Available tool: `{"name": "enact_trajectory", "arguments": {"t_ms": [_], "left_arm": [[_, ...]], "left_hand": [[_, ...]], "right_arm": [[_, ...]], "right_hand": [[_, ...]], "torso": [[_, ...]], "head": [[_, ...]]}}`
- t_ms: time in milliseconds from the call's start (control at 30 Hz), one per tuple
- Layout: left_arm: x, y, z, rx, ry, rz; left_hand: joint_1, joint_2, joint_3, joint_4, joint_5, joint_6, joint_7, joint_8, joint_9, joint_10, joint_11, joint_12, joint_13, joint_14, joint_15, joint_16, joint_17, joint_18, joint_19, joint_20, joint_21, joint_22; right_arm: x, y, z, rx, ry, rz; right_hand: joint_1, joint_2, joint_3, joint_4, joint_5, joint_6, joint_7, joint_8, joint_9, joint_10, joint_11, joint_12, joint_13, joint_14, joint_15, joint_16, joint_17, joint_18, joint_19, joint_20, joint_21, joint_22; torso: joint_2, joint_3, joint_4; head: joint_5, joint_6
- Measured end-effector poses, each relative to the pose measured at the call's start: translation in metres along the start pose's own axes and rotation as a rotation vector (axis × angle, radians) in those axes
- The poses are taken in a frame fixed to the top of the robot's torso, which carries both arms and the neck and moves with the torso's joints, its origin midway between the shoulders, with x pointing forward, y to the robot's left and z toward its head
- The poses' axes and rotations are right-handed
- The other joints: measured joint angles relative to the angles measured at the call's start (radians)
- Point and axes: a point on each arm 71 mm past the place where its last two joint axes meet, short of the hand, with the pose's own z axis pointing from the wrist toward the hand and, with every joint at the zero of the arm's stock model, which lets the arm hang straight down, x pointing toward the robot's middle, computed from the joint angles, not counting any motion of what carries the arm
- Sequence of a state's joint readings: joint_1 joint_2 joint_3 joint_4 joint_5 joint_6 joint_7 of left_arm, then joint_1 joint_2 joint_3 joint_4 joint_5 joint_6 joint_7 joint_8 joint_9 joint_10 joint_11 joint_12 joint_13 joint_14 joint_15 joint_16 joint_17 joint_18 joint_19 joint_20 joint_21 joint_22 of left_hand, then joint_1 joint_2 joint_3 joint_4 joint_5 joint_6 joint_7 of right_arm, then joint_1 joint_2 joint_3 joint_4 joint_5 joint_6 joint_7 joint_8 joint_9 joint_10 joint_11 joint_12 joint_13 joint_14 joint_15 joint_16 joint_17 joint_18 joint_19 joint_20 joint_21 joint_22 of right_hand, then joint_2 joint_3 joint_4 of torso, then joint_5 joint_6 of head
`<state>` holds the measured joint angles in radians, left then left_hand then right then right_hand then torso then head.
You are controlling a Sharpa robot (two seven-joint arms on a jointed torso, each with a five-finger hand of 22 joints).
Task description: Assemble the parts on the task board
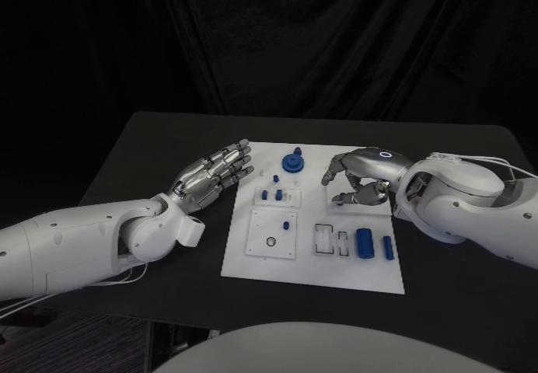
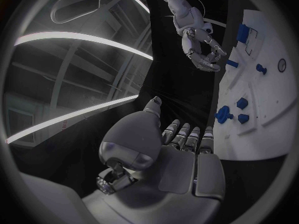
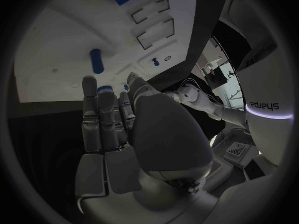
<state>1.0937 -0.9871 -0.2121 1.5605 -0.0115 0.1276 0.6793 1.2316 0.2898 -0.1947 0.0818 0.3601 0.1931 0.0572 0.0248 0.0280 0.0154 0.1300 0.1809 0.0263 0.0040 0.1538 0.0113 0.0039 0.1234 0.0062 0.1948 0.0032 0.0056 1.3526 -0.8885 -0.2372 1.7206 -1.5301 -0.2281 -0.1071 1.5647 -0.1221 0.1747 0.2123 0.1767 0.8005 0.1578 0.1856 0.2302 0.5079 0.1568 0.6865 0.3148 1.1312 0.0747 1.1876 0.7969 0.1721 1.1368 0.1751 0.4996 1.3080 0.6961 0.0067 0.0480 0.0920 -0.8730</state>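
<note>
The right hand hovers over the white board's far right edge, fingers curled down towards a small blue piece, though I can't tell whether it grips anything. The left hand waits off the board's left edge, flat and holding nothing, probably keeping clear. A blue cylinder lies near the right edge.

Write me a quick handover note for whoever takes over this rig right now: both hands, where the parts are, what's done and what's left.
Left hand: fingers apart, holding nothing, beside the task board's left edge.
Right hand: fingers curled over the board's right side; whether it holds anything cannot be told.
Blue gear sits at the board's far edge; blue cylinder and thinner blue bar lie loose at the right.
Left: loose parts need seating.
</note>
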Motion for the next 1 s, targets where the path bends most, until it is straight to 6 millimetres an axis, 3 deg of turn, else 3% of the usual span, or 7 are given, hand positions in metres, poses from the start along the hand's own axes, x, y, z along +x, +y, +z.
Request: {"name": "enact_trajectory", "arguments": {"t_ms": [100,233,467,600,667,733,1000], "left_arm": [[0.000,0.000,0.000,0.000,-0.001,-0.002],[0.000,0.000,0.000,0.001,-0.006,-0.002],[-0.002,0.000,-0.001,0.001,-0.020,0.005],[-0.003,0.000,-0.001,0.001,-0.028,0.009],[-0.003,-0.001,-0.001,0.001,-0.033,0.012],[-0.004,-0.001,-0.002,0.001,-0.035,0.014],[-0.005,-0.001,-0.002,0.000,-0.047,0.021]], "left_hand": [[0.000,0.000,-0.003,0.017,0.000,0.004,0.004,0.004,0.001,0.003,0.003,0.008,0.001,0.000,0.000,0.000,0.000,0.000,0.000,0.000,0.000,0.000],[0.000,0.000,-0.007,0.032,0.000,0.015,0.012,0.004,0.002,0.006,0.006,0.018,0.001,0.000,-0.011,0.000,0.000,0.000,-0.002,-0.002,0.000,0.000],[0.000,0.000,-0.016,0.048,0.000,0.031,0.016,0.008,0.003,0.006,0.006,0.035,0.003,-0.002,-0.031,0.000,0.000,0.000,-0.006,-0.031,0.000,-0.003],[0.000,0.000,-0.020,0.052,0.000,0.036,0.015,0.008,0.003,0.006,0.006,0.040,0.003,-0.002,-0.031,0.000,0.000,-0.001,-0.008,-0.043,0.000,-0.005],[0.000,0.000,-0.021,0.054,0.000,0.038,0.016,0.008,0.003,0.006,0.006,0.044,0.004,-0.004,-0.033,0.000,0.000,-0.017,-0.007,-0.053,0.000,-0.005],[0.004,-0.004,-0.025,0.057,0.000,0.041,0.013,0.008,0.003,0.010,0.002,0.044,0.004,-0.004,-0.040,-0.003,0.000,-0.017,-0.007,-0.059,0.000,-0.005],[0.004,-0.004,-0.025,0.058,0.000,0.045,0.016,0.008,0.003,0.012,0.001,0.047,0.004,-0.004,-0.043,-0.004,-0.002,-0.017,-0.007,-0.061,0.000,-0.005]], "right_arm": [[-0.002,-0.009,-0.006,0.031,-0.003,-0.004],[-0.001,-0.019,-0.012,0.071,0.002,-0.006],[0.004,-0.032,-0.015,0.123,0.018,-0.007],[0.011,-0.033,-0.013,0.135,0.033,-0.003],[0.014,-0.033,-0.011,0.136,0.039,-0.001],[0.016,-0.032,-0.010,0.134,0.044,0.000],[0.024,-0.029,-0.004,0.127,0.058,0.005]], "right_hand": [[0.000,0.000,-0.007,0.014,-0.013,0.000,0.000,-0.020,-0.018,0.006,-0.001,-0.034,-0.040,0.059,0.001,0.045,0.058,0.000,0.050,-0.001,0.084,0.000],[0.002,-0.009,-0.012,0.028,-0.021,-0.026,-0.018,-0.052,-0.040,0.009,0.002,-0.055,-0.070,0.071,0.004,0.057,0.069,0.000,0.059,0.000,0.109,0.000],[-0.005,-0.016,-0.021,0.048,-0.043,-0.027,-0.020,-0.058,-0.053,0.012,0.006,-0.060,-0.089,0.072,0.005,0.057,0.064,0.000,0.062,0.004,0.113,0.000],[-0.003,-0.024,-0.022,0.059,-0.047,-0.021,-0.014,-0.058,-0.055,0.021,0.007,-0.060,-0.097,0.072,0.005,0.057,0.054,0.000,0.062,0.004,0.110,0.000],[-0.002,-0.025,-0.023,0.061,-0.047,-0.014,-0.014,-0.058,-0.055,0.023,0.006,-0.060,-0.098,0.072,0.005,0.057,0.052,0.000,0.062,0.004,0.107,0.000],[-0.002,-0.025,-0.023,0.061,-0.047,-0.014,-0.014,-0.058,-0.055,0.025,0.006,-0.060,-0.100,0.072,0.005,0.057,0.052,0.000,0.062,0.004,0.107,0.000],[0.015,-0.020,-0.018,0.057,-0.025,0.018,0.000,-0.053,-0.062,0.088,-0.002,-0.060,-0.115,0.077,-0.001,0.061,0.049,0.000,0.067,-0.001,0.117,0.000]], "torso": [[0.001,0.0001,0.0006],[0.001,0.0001,0.0015],[0.002,0.0001,0.0022],[0.003,0.0002,0.0035],[0.003,0.0002,0.0042],[0.003,0.0003,0.0045],[0.002,0.0007,0.0042]], "head": [[-0.010,0.000],[-0.015,0.000],[-0.025,0.000],[-0.030,0.000],[-0.031,0.000],[-0.031,0.000],[-0.028,0.000]]}}
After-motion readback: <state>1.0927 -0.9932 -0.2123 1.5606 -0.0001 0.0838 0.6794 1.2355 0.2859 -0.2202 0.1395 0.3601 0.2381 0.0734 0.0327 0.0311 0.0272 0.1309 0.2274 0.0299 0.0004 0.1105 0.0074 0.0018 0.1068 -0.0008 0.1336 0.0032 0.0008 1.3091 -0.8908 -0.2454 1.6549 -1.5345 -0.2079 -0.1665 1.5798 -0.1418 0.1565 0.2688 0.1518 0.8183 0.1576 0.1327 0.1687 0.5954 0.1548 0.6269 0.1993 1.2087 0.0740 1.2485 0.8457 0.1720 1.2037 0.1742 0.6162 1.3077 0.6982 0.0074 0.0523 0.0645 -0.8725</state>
